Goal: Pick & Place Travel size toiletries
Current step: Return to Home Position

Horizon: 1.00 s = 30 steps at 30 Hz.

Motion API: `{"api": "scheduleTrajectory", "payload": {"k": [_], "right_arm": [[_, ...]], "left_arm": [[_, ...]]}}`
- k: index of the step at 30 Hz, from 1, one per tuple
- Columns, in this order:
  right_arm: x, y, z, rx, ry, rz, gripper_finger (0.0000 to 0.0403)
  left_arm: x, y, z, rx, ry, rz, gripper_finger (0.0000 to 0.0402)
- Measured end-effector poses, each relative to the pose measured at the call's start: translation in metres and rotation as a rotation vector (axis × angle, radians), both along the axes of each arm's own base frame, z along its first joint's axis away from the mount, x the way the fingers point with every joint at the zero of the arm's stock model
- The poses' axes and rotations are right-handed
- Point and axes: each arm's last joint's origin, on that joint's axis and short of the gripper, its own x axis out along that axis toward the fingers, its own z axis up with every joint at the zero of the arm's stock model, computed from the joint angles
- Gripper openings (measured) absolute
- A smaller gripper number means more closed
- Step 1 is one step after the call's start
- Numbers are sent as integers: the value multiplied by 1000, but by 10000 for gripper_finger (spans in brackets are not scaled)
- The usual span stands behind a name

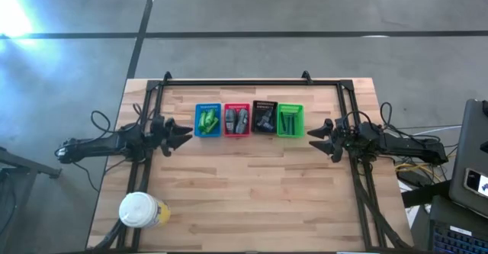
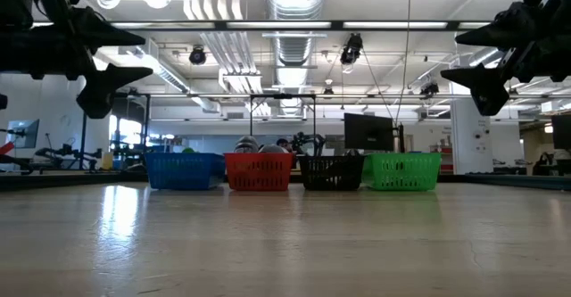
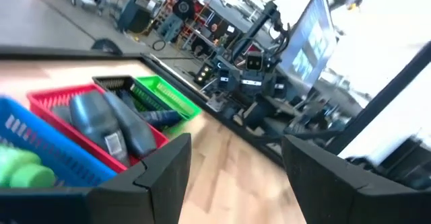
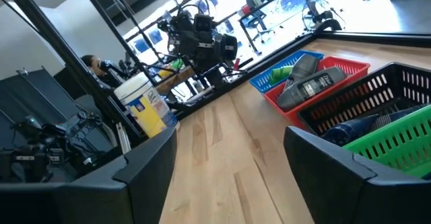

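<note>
The toiletries lie sorted in a row of small baskets near the table's far edge: green tubes point(image 1: 207, 120) in the blue basket, grey tubes point(image 1: 236, 119) in the red, dark tubes point(image 1: 264, 117) in the black, thin dark sticks point(image 1: 289, 120) in the green. In the left wrist view the grey tubes point(image 3: 108, 122) and a green tube point(image 3: 23, 168) show. My left gripper point(image 1: 185, 134) hovers open left of the blue basket. My right gripper point(image 1: 312, 136) hovers open right of the green basket. Both are raised above the table and hold nothing.
A white-lidded cup with a yellow label point(image 1: 140, 210) stands near the table's near left corner. A black frame point(image 1: 244, 83) runs along the far edge and both sides. Bare wood point(image 1: 252, 185) lies between the baskets and the near edge. A monitor point(image 1: 474, 170) stands off the table's right.
</note>
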Motion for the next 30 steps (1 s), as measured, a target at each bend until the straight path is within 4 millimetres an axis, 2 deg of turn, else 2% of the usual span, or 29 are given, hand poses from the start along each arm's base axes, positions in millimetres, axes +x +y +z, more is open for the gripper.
{"api": "scheduleTrajectory", "payload": {"k": [4, 30], "right_arm": [[0, 0, 0, 0, 0, 0, 279], [0, 0, 0, 0, 0, 0, 357]], "left_arm": [[0, 0, 1, -69, -20, 0, 237], [0, 0, 1, -64, -23, 0, 237]]}}
